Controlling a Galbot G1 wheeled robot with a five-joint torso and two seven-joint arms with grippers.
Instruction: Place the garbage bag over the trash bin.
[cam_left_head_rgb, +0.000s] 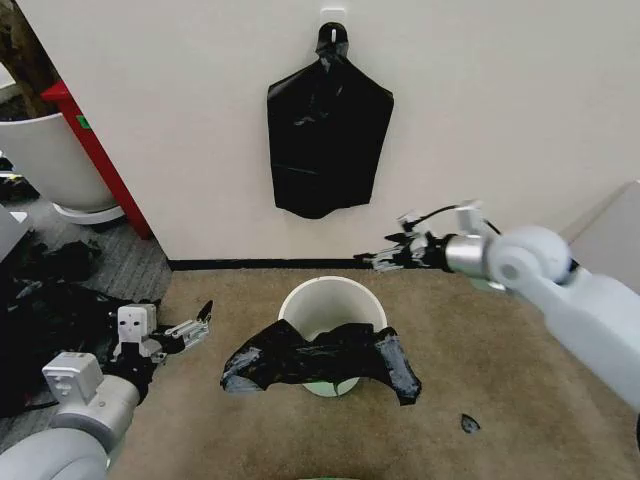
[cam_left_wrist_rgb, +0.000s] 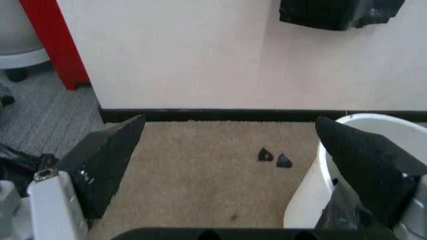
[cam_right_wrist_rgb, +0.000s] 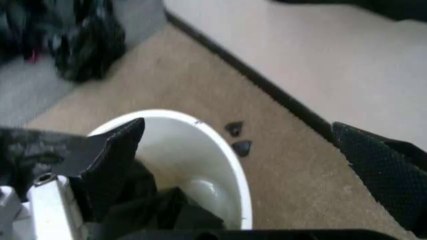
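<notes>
Head view: high, looking forward and down over the tan carpet (cam_left_head_rgb: 480, 330) to the cream wall (cam_left_head_rgb: 500, 100) and its black baseboard (cam_left_head_rgb: 250, 264). Both arms enter from the lower corners; the trash bin (cam_left_head_rgb: 330, 310) stands mid-frame, moderately far.

Left wrist view: well above the carpet, facing the wall between its own spread jaws. Bin wall (cam_left_wrist_rgb: 313, 200) close at one side; red post (cam_left_wrist_rgb: 53, 45) and hanging black bag (cam_left_wrist_rgb: 333, 12) at the frame edges.

Right wrist view: above the bin, close, looking down into its bowl (cam_right_wrist_rgb: 207, 165), baseboard running diagonally behind.

Shared: bin rim, baseboard, and two small black scraps on the carpet (cam_left_wrist_rgb: 274, 158) (cam_right_wrist_rgb: 237, 137), seen by both wrist cameras.
</notes>
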